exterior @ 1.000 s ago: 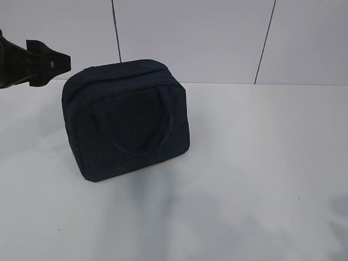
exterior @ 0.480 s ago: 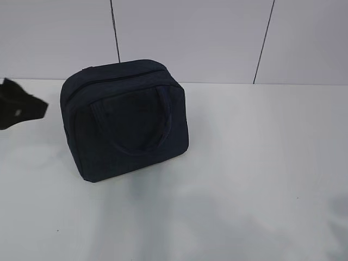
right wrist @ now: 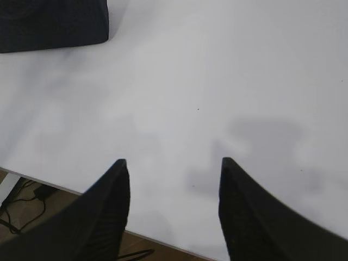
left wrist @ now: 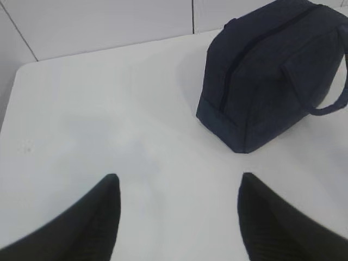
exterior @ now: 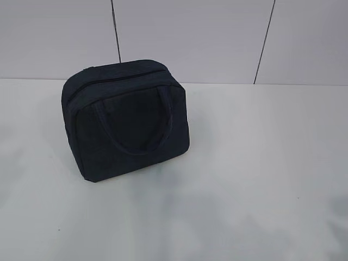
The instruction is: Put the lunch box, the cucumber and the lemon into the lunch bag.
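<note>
The dark navy lunch bag (exterior: 128, 119) stands upright on the white table, its top zipper shut and a handle hanging down its front. It also shows in the left wrist view (left wrist: 272, 70) at the upper right, and its bottom corner shows in the right wrist view (right wrist: 51, 24). My left gripper (left wrist: 179, 182) is open and empty over bare table, well short of the bag. My right gripper (right wrist: 173, 163) is open and empty near the table's front edge. Neither gripper shows in the exterior view. The lunch box, the cucumber and the lemon are out of view.
The white table (exterior: 261, 163) runs back to a grey panelled wall (exterior: 206, 38). The table's front edge (right wrist: 65, 187) shows in the right wrist view, with floor and cables below it.
My left gripper, seen at the left edge of the exterior view earlier, has risen higher and drawn back out of that view. The bag has not moved.
</note>
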Robot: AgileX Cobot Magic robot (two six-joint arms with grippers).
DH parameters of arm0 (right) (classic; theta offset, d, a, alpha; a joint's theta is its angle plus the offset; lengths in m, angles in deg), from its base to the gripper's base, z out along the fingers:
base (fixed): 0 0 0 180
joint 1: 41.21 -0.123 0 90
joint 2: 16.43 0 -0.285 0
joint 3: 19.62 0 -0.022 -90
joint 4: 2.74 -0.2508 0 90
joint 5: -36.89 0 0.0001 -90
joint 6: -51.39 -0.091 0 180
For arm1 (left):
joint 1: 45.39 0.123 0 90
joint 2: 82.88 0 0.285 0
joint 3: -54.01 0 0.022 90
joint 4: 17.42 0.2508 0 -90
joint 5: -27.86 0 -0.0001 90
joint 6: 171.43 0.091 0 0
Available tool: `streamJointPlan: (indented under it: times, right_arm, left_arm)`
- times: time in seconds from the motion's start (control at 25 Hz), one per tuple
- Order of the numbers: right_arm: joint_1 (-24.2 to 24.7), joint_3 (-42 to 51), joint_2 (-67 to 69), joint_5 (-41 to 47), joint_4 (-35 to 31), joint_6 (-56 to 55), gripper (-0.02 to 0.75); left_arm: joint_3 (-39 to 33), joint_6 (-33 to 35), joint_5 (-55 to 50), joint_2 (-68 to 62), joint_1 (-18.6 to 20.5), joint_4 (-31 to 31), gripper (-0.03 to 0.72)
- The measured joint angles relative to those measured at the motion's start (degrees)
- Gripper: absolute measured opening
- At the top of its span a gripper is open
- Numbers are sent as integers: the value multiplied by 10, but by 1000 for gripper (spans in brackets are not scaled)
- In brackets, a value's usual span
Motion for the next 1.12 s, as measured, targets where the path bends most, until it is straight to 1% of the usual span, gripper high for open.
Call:
streamJointPlan:
  times: [0.12, 0.2, 0.36, 0.52, 0.72, 1.12]
  right_arm:
    - [0, 0, 0, 0, 1, 0, 420]
    - [0, 0, 0, 0, 1, 0, 420]
    - [0, 0, 0, 0, 1, 0, 420]
    - [0, 0, 0, 0, 1, 0, 420]
    - [0, 0, 0, 0, 1, 0, 420]
    - [0, 0, 0, 0, 1, 0, 420]
  left_arm:
    - [-13, -23, -70, 90, 0, 2, 478]
    - [-21, -37, -100, 135, 0, 2, 477]
    - [-60, -66, -123, 205, 0, -4, 477]
    - [-93, -75, -134, 257, 1, -7, 477]
    - [-126, -78, -140, 293, 1, -7, 476]
    - [-126, -78, -140, 297, 5, -7, 476]
